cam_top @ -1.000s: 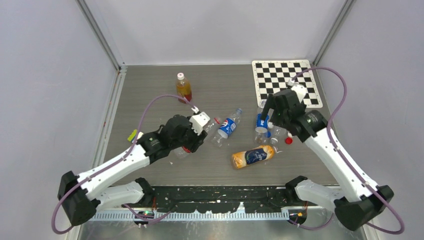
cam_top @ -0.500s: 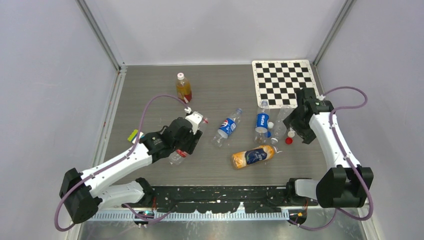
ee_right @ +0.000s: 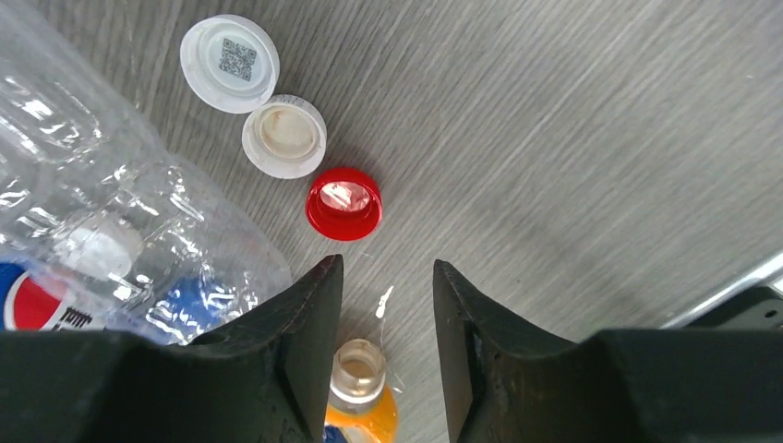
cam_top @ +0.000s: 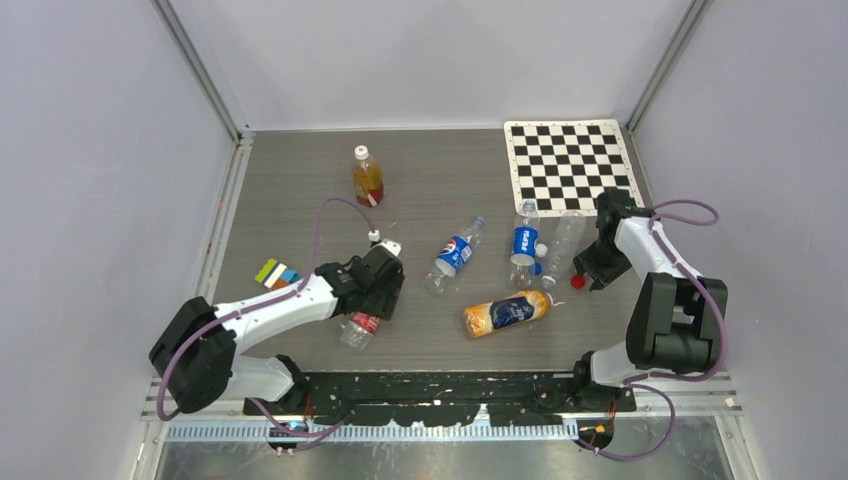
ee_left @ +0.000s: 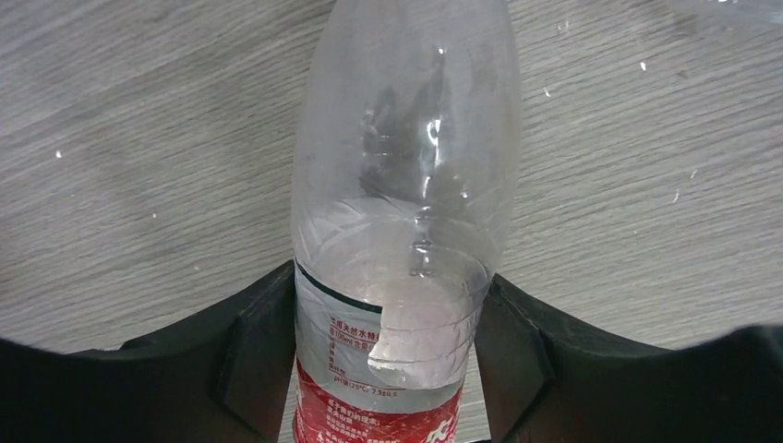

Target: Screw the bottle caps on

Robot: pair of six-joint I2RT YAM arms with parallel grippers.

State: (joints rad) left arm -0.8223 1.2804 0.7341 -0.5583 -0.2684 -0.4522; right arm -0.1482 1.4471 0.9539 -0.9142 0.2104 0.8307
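Observation:
A clear bottle with a red label point(ee_left: 397, 185) lies on the table, its neck out of view. My left gripper point(ee_left: 390, 277) straddles its labelled part, with a finger against each side; from above, the left gripper point(cam_top: 372, 300) sits over this bottle point(cam_top: 356, 330). A red cap point(ee_right: 343, 203) and two white caps point(ee_right: 230, 64) point(ee_right: 283, 136) lie on the table. My right gripper point(ee_right: 383, 263) hovers open just short of the red cap point(cam_top: 577, 282), nothing between its fingers. The orange bottle's open neck point(ee_right: 360, 367) lies beneath the right gripper point(cam_top: 590, 272).
An orange bottle point(cam_top: 507, 312) lies mid-table. Two blue-labelled bottles point(cam_top: 455, 253) point(cam_top: 524, 243) and a clear one point(cam_top: 563, 240) stand or lie near the right gripper. A capped amber bottle point(cam_top: 367, 175) stands at the back. A checkerboard point(cam_top: 570, 160) lies back right, coloured blocks point(cam_top: 277, 272) left.
The left arm drew back toward the near edge and brought the red-labelled bottle down flat. The right arm folded in, dropped beside the red cap, and its jaws narrowed.

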